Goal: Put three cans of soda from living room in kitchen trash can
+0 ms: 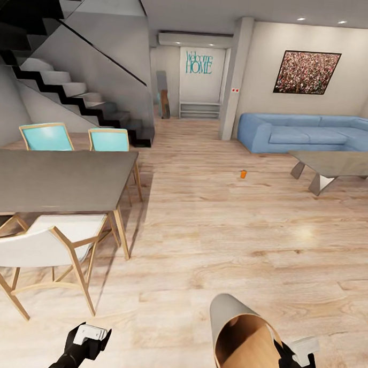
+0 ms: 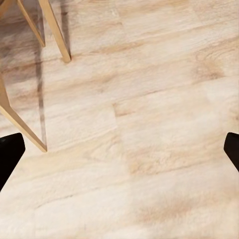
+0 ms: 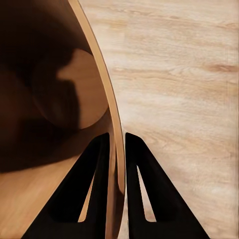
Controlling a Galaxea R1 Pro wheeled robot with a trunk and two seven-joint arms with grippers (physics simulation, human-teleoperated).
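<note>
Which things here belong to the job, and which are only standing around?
Job:
orange soda can on the floor
trash can, rim clamped in the right tool

Standing around:
dining table
chairs
blue sofa
low table

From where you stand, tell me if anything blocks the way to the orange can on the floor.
Nothing visible does. The orange can stands alone on open wood floor, with the dining table off to the left and the low table to the right. The right gripper is clamped on the trash can's rim; the left gripper is open.

Wood floor (image 1: 213, 244), blue sofa (image 1: 309, 133), grey table (image 1: 55, 181), perhaps ceiling spotlights
</note>
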